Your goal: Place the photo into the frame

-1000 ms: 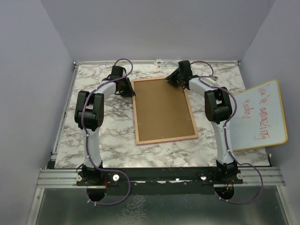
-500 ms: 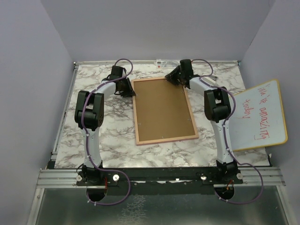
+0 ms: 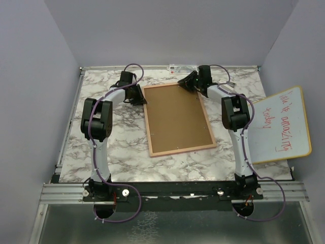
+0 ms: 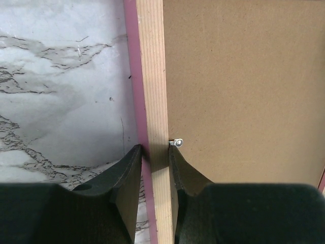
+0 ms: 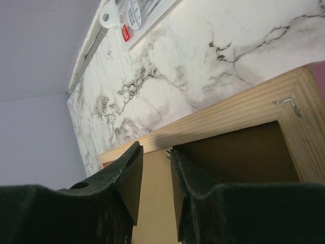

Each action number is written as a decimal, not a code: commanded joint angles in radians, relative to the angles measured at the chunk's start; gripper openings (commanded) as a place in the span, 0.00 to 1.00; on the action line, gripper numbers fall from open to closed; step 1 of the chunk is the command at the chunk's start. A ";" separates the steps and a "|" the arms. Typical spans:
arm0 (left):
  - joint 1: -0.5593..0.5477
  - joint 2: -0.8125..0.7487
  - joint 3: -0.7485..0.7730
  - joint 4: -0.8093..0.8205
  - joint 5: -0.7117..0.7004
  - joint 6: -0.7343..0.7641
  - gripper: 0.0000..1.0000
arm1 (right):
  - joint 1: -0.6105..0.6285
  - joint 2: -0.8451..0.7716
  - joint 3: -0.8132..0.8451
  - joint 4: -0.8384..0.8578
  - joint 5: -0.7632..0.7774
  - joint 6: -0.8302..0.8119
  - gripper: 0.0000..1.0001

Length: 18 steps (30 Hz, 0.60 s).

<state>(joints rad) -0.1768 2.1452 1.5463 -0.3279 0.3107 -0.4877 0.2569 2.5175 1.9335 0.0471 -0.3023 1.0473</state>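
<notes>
My left gripper [image 3: 138,96] is at the far left part of the marble table [image 3: 122,147]. In the left wrist view, my left gripper [image 4: 155,150] is closed on the left rail of the frame [image 4: 152,76]. One finger presses the pink outer edge and the other presses the inner side of the wood, just beside a small metal clip [image 4: 176,143].

The frame [image 3: 147,127] lies in the middle of the table with its wood back up, and the brown backing board [image 3: 175,119] fills it.

My right gripper [image 3: 187,84] is at the far right corner of the frame. There my fingers [image 5: 129,173] stand close together in front of the far rail [image 5: 228,114]. I cannot tell if they pinch it.

At the right, a whiteboard [image 3: 282,124] with red writing hangs over the table edge, well apart from the frame.
</notes>
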 commanded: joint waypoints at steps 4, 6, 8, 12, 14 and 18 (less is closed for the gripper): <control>0.003 0.055 0.024 -0.049 0.061 0.003 0.27 | -0.002 0.078 -0.008 0.050 -0.152 0.099 0.31; 0.003 0.061 0.030 -0.049 0.068 0.002 0.27 | -0.002 0.082 -0.008 0.051 -0.160 0.122 0.31; 0.003 0.066 0.035 -0.048 0.076 0.001 0.27 | -0.002 0.088 -0.007 0.054 -0.168 0.135 0.30; 0.002 0.066 0.036 -0.049 0.071 0.005 0.27 | -0.003 0.089 -0.006 0.028 -0.149 0.128 0.29; 0.002 0.058 0.030 -0.050 0.052 0.005 0.27 | -0.006 0.083 -0.010 0.013 -0.136 0.117 0.29; 0.003 0.046 0.032 -0.058 0.019 0.006 0.27 | -0.019 0.033 -0.036 0.013 -0.109 0.106 0.31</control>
<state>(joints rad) -0.1646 2.1670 1.5764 -0.3557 0.3553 -0.4892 0.2344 2.5546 1.9320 0.1135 -0.4103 1.1641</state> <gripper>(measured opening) 0.279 0.296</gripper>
